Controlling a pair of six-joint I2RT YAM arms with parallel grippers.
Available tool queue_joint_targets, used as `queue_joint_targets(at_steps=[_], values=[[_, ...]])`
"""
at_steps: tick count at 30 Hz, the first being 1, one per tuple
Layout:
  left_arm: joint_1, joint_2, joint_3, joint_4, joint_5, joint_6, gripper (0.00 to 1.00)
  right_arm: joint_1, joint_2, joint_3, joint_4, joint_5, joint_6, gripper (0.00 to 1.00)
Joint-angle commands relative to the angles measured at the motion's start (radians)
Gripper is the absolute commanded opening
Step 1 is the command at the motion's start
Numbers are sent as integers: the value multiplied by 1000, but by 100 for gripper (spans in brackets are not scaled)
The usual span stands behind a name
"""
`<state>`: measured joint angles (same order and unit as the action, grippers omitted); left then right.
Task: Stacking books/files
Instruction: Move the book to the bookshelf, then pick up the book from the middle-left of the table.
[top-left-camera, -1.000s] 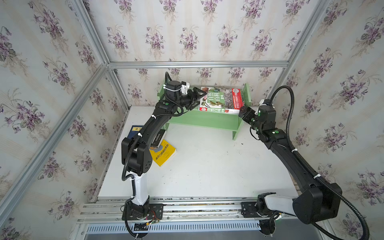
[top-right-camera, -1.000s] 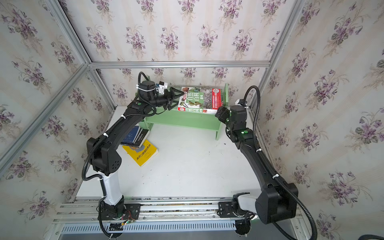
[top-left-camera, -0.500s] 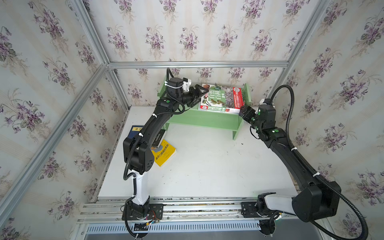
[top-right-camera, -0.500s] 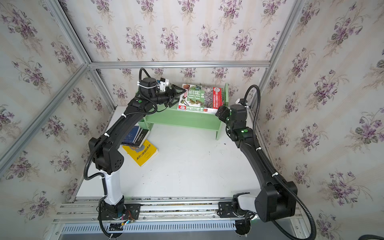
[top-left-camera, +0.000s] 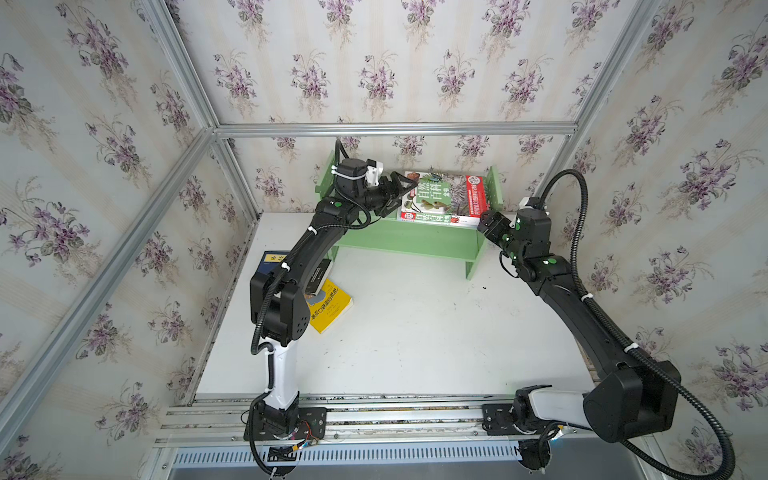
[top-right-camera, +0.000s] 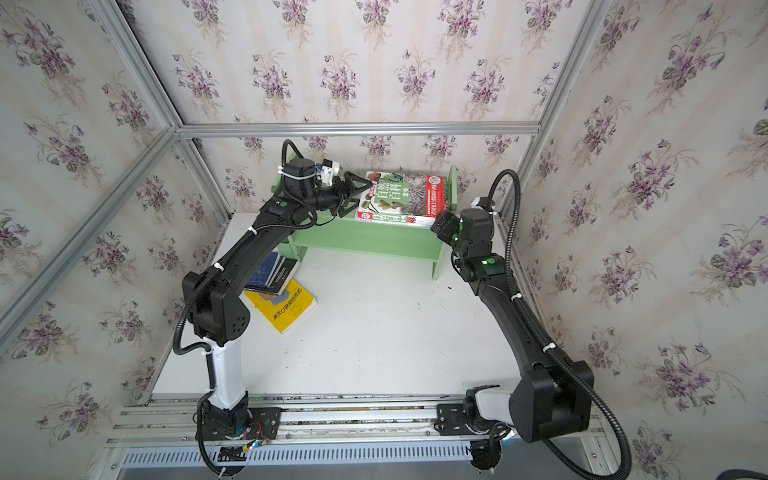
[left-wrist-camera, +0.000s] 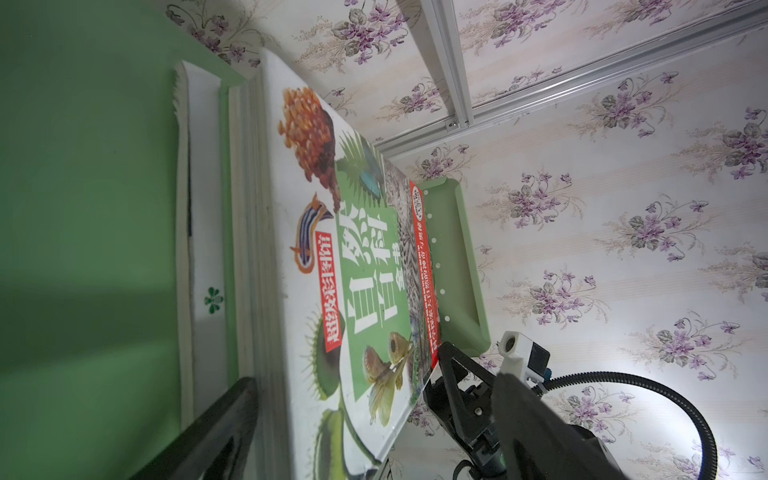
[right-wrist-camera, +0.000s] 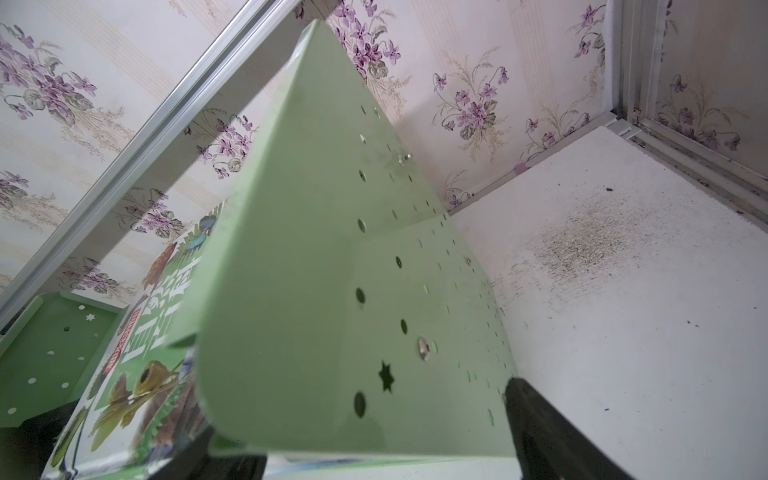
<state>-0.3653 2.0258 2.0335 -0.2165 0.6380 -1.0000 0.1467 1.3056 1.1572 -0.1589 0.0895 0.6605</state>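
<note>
I note the left gripper (top-left-camera: 395, 194) has spread its jaws wider, empty, beside the green-and-red nature paperback (top-left-camera: 446, 195) lying flat at the right end of the pale green perforated shelf (top-left-camera: 407, 243), so I judge it placed; the right gripper (top-left-camera: 487, 222) stands open, empty, at that end.

The nature book (top-left-camera: 446, 193) is showing a glossy paper cover; the green shelf (top-left-camera: 407, 241) is looking smooth and matt, the white surface (top-left-camera: 415, 340) matt and gritty.

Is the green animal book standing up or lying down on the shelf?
Lying flat. The green nature book rests cover-up on the green shelf; both top views show its whole front.
</note>
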Motion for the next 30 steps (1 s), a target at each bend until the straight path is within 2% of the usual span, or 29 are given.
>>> queue_joint_targets(at_steps=[1,7,11,14,18,25,28,30], values=[[17,-50,-28,32,2,26,93,1,-22,7,-129,-26,-56,88],[59,-204,-122,29,-30,131,99,1,-117,57,-83,-15,-138,93],[94,-337,-238,30,-49,194,99,1,-161,101,-86,-13,-184,95],[128,-446,-355,24,-78,230,99,1,-174,123,-89,-63,-191,95],[215,-604,-537,17,-141,239,99,29,-176,134,-59,-160,-193,94],[399,-844,-792,-106,-306,260,99,182,-145,136,-52,-152,-188,93],[471,-888,-886,-169,-374,254,99,229,-130,72,-12,-144,-122,92],[520,-891,-962,-183,-379,219,100,241,-115,5,44,-152,-44,91]])
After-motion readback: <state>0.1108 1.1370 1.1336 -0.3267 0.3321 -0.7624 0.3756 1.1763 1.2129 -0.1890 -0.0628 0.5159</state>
